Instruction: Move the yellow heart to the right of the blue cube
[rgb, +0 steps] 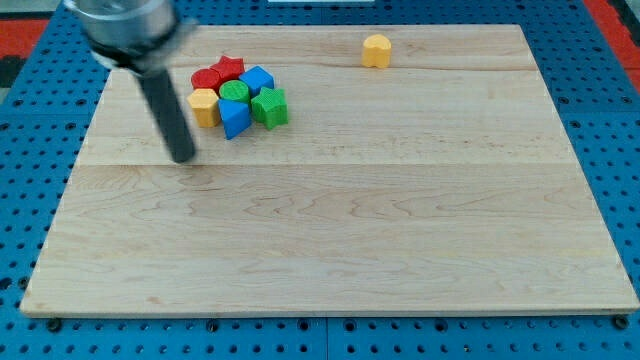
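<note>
The yellow heart (376, 50) sits alone near the view's top, right of centre. The blue cube (258, 80) is in a tight cluster at the upper left, with a red star (229, 68), a red block (207, 79), a green round block (234, 93), a yellow block (203, 106), a blue block (235, 118) and a green star-like block (269, 107). My tip (183, 157) rests on the board below and left of the cluster, close to the yellow block but apart from it, and far left of the yellow heart.
The wooden board (330, 230) lies on a blue pegboard surface (30, 150). The arm's blurred grey body (125, 25) hangs over the board's upper left corner.
</note>
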